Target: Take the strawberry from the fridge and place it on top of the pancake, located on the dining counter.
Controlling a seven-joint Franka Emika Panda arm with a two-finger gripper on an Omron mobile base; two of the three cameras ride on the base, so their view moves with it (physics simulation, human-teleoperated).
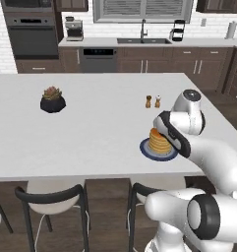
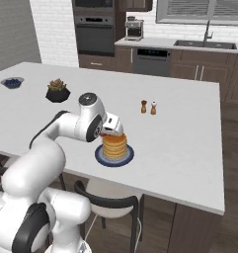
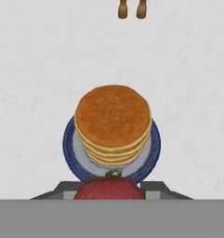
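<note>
On the white dining counter (image 1: 90,133), the pancake (image 3: 112,121) is a golden stack on a round dark blue plate (image 3: 153,148). My gripper (image 3: 111,188) is shut on the dark-red strawberry (image 3: 109,189), holding it just above the near edge of the plate. From the right, the gripper (image 2: 110,132) sits against the top left rim of the pancake (image 2: 114,146). From the left, my arm covers the right side of the pancake (image 1: 159,140). The fridge is out of view.
Two small shakers (image 1: 153,101) stand on the counter beyond the plate. A potted plant (image 1: 52,100) sits to the left and a blue bowl (image 2: 12,82) lies at the far left corner. Black-framed stools (image 1: 53,197) line the near edge.
</note>
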